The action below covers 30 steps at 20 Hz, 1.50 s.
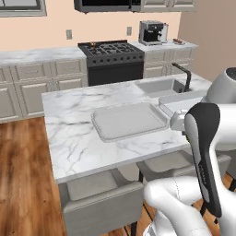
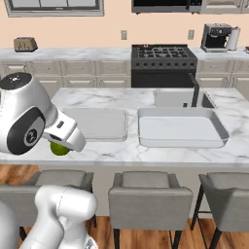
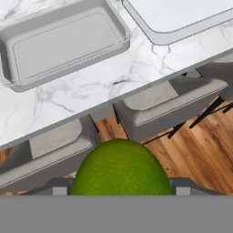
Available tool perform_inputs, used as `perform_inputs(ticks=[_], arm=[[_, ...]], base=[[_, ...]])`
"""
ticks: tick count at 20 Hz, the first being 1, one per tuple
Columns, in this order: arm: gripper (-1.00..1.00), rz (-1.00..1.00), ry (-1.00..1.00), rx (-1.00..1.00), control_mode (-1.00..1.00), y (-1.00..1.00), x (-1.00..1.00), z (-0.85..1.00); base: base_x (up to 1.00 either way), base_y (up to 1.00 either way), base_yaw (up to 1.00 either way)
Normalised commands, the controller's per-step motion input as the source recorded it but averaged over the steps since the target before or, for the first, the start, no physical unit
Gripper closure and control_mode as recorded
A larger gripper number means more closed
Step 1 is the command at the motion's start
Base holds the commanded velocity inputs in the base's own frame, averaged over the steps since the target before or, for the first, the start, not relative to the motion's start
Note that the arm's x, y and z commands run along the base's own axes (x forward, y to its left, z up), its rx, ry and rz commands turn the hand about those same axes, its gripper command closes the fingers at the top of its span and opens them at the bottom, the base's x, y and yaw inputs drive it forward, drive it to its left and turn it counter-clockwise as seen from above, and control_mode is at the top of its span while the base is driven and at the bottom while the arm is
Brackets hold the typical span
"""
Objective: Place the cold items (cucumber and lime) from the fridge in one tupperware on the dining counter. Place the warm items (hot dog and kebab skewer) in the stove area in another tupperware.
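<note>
The gripper (image 3: 119, 193) pinches the lime (image 3: 120, 169) between its jaws, a small, firm, smooth round ball, probably light and apt to roll or slip, so best held across its widest middle. The hand hangs above the stools (image 3: 168, 102) at the edge of the dining counter (image 3: 82, 98); the nearer tupperware (image 3: 63, 43) lies at eleven o'clock of the lime, the second tupperware (image 3: 182, 18) at one o'clock.
</note>
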Motion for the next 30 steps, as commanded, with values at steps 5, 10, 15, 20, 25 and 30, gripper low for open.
perform_inputs(ticks=[5, 10, 15, 20, 25, 30], arm=[[1.0, 0.0, 0.0, 0.0, 1.0, 0.0, 0.0, 0.0], [1.0, 0.0, 0.0, 0.0, 1.0, 0.0, 0.0, 0.0], [1.0, 0.0, 0.0, 0.0, 1.0, 0.0, 0.0, 0.0], [1.0, 0.03, 0.13, 0.0, -1.0, 0.02, 0.79, 0.0], [1.0, 0.0, 0.13, 0.0, -1.0, 0.02, 1.0, -0.03], [1.0, 0.03, 0.02, 0.0, -1.0, 0.0, 1.0, -0.26]], base=[[0.86, 0.29, 0.27], [0.99, 0.07, 0.32], [0.8, 0.07, 0.06], [0.16, 0.0, 0.01], [0.0, 0.0, 0.0], [0.0, 0.0, 0.0]])
